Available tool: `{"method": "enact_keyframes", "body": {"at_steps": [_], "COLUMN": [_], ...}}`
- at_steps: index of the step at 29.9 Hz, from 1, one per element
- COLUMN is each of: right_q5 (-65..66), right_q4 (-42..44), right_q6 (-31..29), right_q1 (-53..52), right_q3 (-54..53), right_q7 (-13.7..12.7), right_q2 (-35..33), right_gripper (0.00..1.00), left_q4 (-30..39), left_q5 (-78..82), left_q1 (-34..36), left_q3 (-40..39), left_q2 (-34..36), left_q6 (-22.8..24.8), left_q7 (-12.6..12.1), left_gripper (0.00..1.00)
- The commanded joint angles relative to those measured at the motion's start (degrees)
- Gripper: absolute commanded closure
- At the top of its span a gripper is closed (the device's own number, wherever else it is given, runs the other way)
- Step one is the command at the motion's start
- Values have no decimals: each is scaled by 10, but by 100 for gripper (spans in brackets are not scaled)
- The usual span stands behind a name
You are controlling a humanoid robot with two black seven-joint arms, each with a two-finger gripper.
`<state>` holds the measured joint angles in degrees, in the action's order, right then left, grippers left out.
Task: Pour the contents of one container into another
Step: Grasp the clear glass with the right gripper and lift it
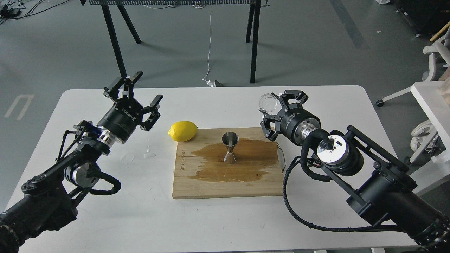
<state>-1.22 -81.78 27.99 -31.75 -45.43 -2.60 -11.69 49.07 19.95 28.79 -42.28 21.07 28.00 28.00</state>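
A shiny steel jigger stands upright in the middle of a wooden board, on a dark wet stain. My right gripper is raised above the board's far right corner, shut on a small clear glass cup whose round rim faces me and to the left. The cup hangs to the right of the jigger and higher than it, apart from it. My left gripper hovers open over the table's left side, with nothing between its fingers.
A yellow lemon lies against the board's far left corner. Small water drops sit on the white table left of the board. A metal handle sticks out of the board's right edge. Black table legs stand on the floor behind.
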Motion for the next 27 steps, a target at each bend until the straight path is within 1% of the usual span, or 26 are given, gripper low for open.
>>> {"method": "enact_keyframes", "body": {"at_steps": [1,6,12,22,27], "right_q5": [25,38,83,111,135], "right_q4": [0,-2,-4,-5,-7], "right_q6": [0,0,0,0,0], "right_q1": [-30,-64,-91,-97,-100], "right_q3": [50,99,169,186,189], "right_q7": [-1,-5,-23,-25,-33], "right_q2": [4,4,4,1,-4], "right_gripper": [61,61,61,61,61], "left_q4": [0,1,0,-10,-10], "left_q5": [0,0,1,2,2], "left_q1": [-1,-3,-6,-7,-10], "left_q3": [1,1,1,1,1], "left_q2": [0,0,-3,-9,-9], "left_q6": [0,0,0,0,0], "left_q7": [0,0,0,0,0], "left_gripper": [13,13,13,12,12]}}
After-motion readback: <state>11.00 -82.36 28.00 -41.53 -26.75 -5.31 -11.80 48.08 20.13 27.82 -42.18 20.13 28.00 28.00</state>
